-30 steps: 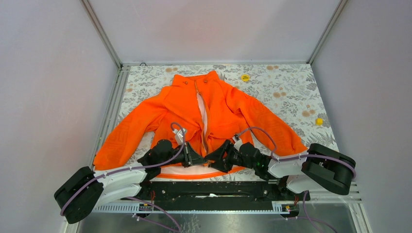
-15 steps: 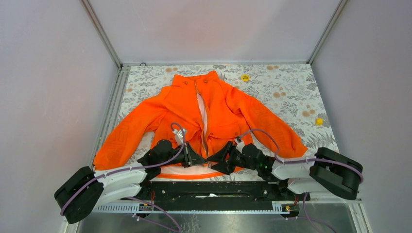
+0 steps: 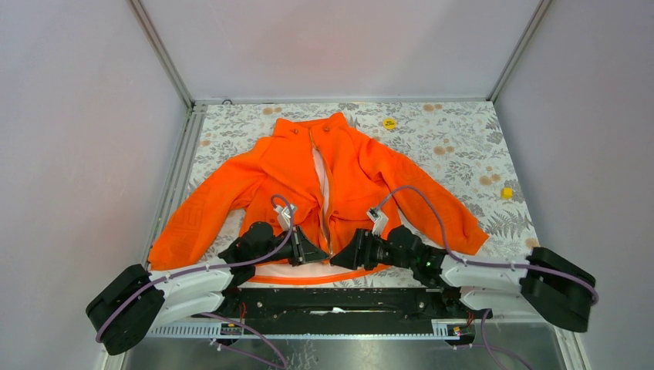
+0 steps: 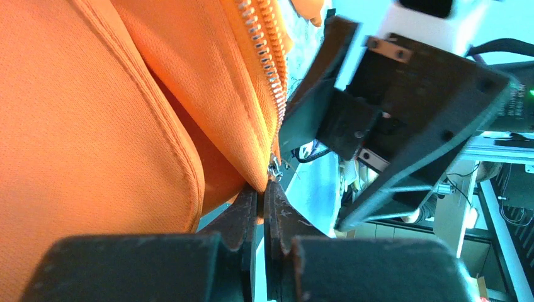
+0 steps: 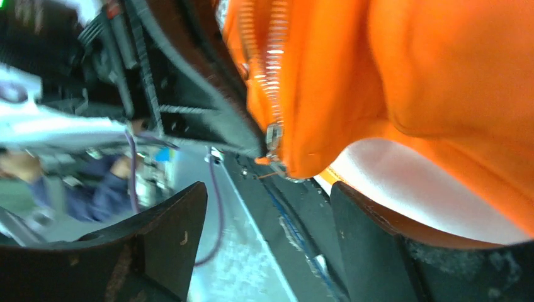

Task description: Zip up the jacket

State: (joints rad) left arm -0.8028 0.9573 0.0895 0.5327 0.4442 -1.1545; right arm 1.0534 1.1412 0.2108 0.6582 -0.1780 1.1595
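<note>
The orange jacket lies flat on the table, collar at the far end, its front open along the central zipper with white lining showing. My left gripper is shut on the bottom end of the jacket's front edge by the zipper, pinching the orange fabric just under the metal zipper end. My right gripper is open and empty, facing the left one at the hem. In the right wrist view the zipper teeth and slider hang just above its spread fingers, not between them.
The table has a grey floral cloth. A yellow disc lies at the far side and a small yellow block at the right. A metal rail runs along the near edge.
My right arm has swung its base link to the right and turned its gripper and opened it wider by the zipper bottom. The left gripper has stayed in place on the hem.
</note>
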